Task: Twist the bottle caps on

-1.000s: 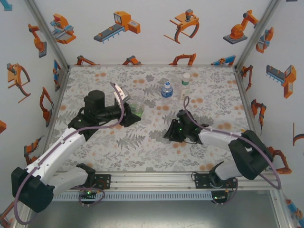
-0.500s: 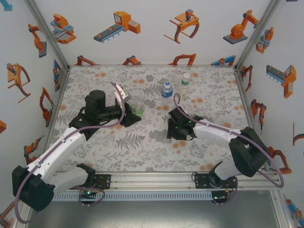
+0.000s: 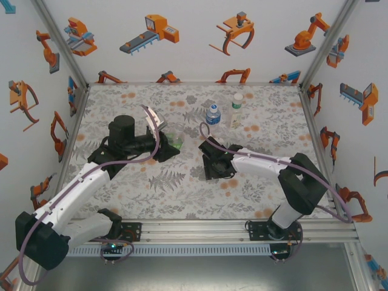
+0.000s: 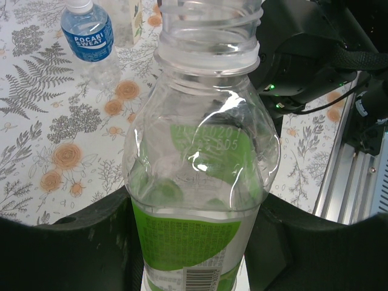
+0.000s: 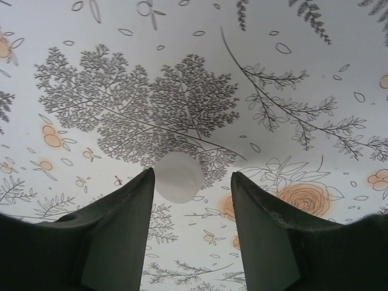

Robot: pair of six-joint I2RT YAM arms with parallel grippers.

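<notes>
fingers of the right gripper [image 5: 192, 177] stand apart, low over the surface [image 5: 291, 73], with the loose bottle cap [image 5: 177, 177] lying flat between them, off centre and just beside one finger. the step in hand looks like picking this cap up. it likely goes best if the wrist shifts to centre the cap before closing, then squeezes lightly on the rim so it neither skids nor tilts. the left gripper [image 4: 197, 242] is clamped on the green-labelled bottle [image 4: 200, 182], seemingly upright left of centre, its threaded neck [image 4: 209, 36] bare; the cap should meet it level. the blue-labelled bottle [image 3: 213, 114] and slimmer bottle [image 3: 237, 108] stand farther back, capped.
</notes>
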